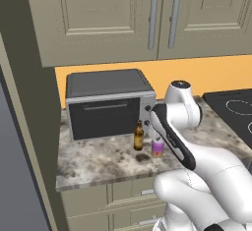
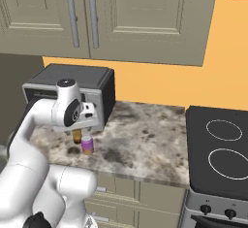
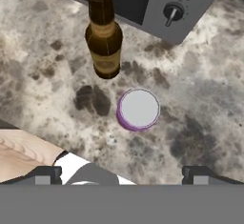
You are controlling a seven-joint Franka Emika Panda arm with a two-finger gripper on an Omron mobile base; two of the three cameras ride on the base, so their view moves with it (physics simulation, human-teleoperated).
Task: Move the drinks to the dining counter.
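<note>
Two drinks stand on a marbled counter (image 1: 93,163) in front of a toaster oven. One is a slim brown glass bottle (image 1: 139,135) (image 3: 104,37), the other a shorter purple-pink can (image 1: 157,147) (image 2: 87,145) (image 3: 138,109) with a silver top, just right of the bottle. My gripper (image 3: 122,174) hangs open above them and points down, with the can a little ahead of the gap between the fingertips. Nothing is held. In the right base view my hand hides most of the bottle (image 2: 76,135). The dining counter is out of view.
The black and silver toaster oven (image 1: 108,104) (image 2: 99,89) stands against the orange wall, its knob (image 3: 171,13) close behind the drinks. A black stovetop (image 2: 220,149) lies to the right. Cabinets (image 1: 147,14) hang overhead. Drawers sit under the counter's front edge.
</note>
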